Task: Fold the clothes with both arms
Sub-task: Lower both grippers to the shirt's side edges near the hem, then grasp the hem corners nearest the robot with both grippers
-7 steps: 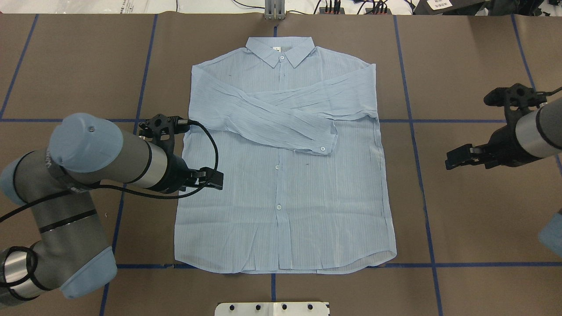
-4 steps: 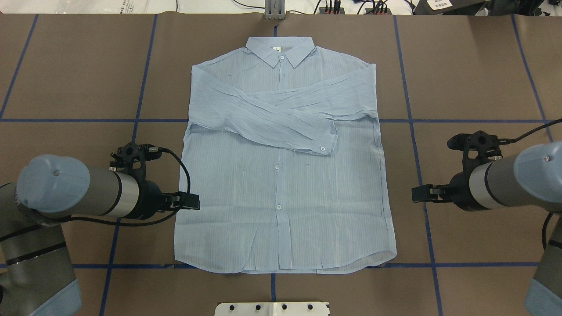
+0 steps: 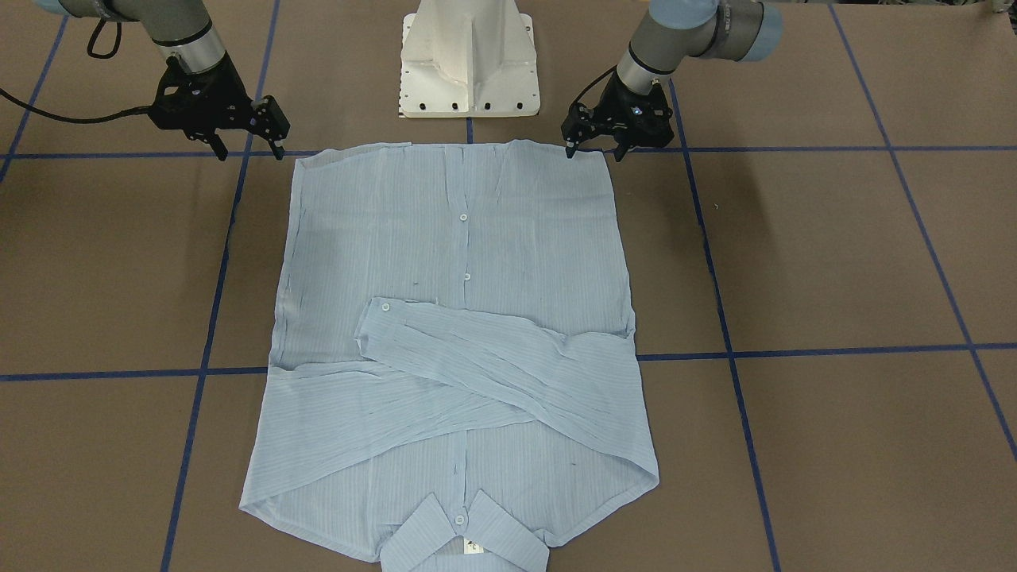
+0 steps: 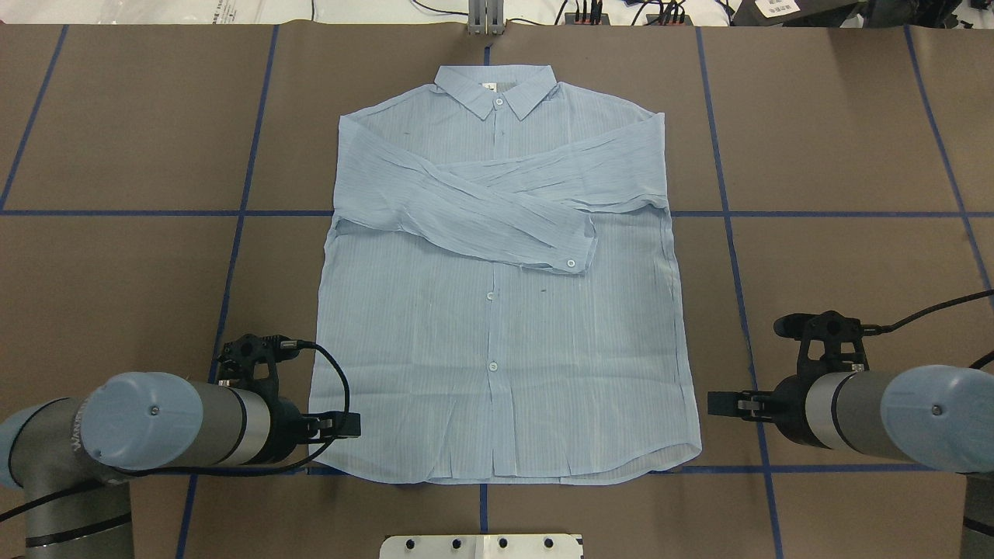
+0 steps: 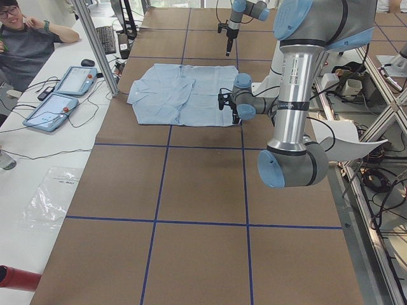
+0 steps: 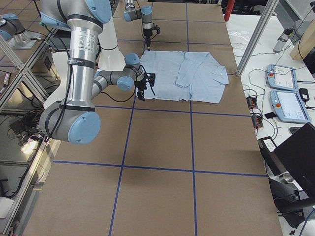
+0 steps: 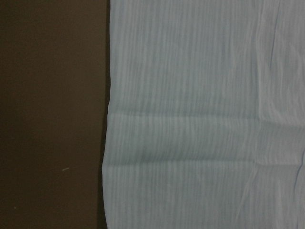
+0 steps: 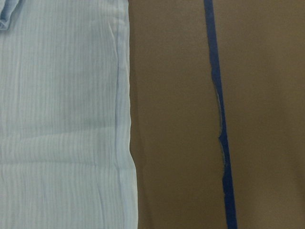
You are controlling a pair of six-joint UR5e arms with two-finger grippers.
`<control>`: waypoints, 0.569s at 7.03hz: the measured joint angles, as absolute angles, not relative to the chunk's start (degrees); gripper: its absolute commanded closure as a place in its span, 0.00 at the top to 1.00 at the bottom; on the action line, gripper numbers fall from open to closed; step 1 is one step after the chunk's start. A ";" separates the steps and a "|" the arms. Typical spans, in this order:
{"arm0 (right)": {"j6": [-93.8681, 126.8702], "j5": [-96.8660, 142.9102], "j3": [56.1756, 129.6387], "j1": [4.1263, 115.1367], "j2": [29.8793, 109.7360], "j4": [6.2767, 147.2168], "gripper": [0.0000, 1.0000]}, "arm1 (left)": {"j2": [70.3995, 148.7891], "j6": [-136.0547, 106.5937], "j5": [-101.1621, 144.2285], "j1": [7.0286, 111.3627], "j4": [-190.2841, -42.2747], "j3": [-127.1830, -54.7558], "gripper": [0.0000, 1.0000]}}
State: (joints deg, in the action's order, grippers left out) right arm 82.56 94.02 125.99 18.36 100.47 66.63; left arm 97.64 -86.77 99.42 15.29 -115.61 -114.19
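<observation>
Now, shirt: flat on the bench, sleeves crossed, hem toward the robot.
handling: thin, limp, light (probably slides and wrinkles).
grip: you pinch neither hem corner yet.
left fingers: apart, at one corner.
right fingers: apart, just beside the other.

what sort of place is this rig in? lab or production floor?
Most likely a robotics lab: table gridded with blue tape, left arm and right arm flanking a shirt, and an operator beside teach pendants.

Overhead view: my left gripper at seven o'clock, right gripper at four; both point down, jaws parted
</observation>
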 measured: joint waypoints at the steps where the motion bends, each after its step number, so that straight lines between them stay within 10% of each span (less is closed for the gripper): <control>1: 82.90 93.50 125.96 17.75 100.64 66.38 1.00 | 97.65 -87.68 98.89 14.65 -114.73 -114.08 0.53; 4: 83.05 93.24 125.82 17.32 100.72 66.27 1.00 | 97.73 -89.13 98.70 14.27 -114.17 -113.69 0.52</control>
